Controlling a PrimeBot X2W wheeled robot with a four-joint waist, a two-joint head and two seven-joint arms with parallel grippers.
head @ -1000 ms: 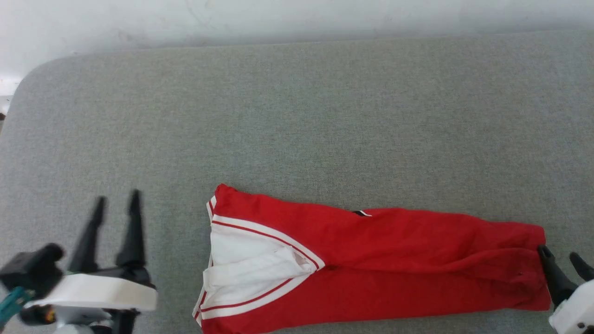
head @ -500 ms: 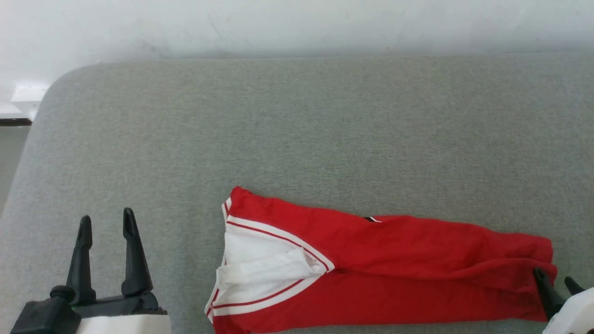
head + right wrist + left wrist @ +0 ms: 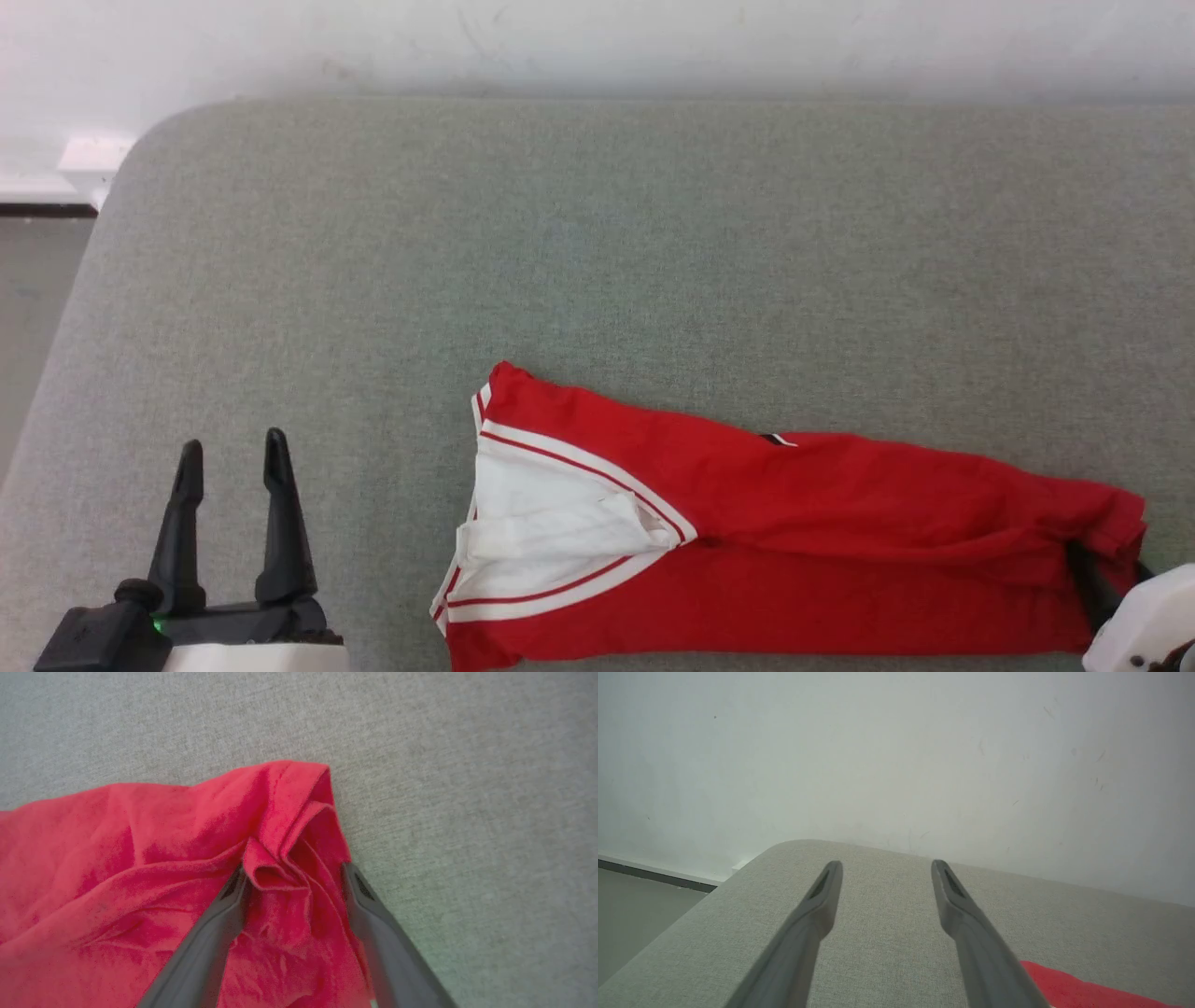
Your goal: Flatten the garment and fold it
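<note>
Evidently the garment is already narrowed into a long band, lying on the grey padded surface from 6 o'clock to 4 o'clock in the head view, with the white-trimmed collar at the 6 o'clock end. The right gripper sits at the hem end at 4 o'clock. Its jaws are wide apart and straddle a bunched red fold without clamping it, probably placed to pinch it for the next fold. The left gripper hovers at 7 o'clock, spread and empty, well apart from the cloth.
</note>
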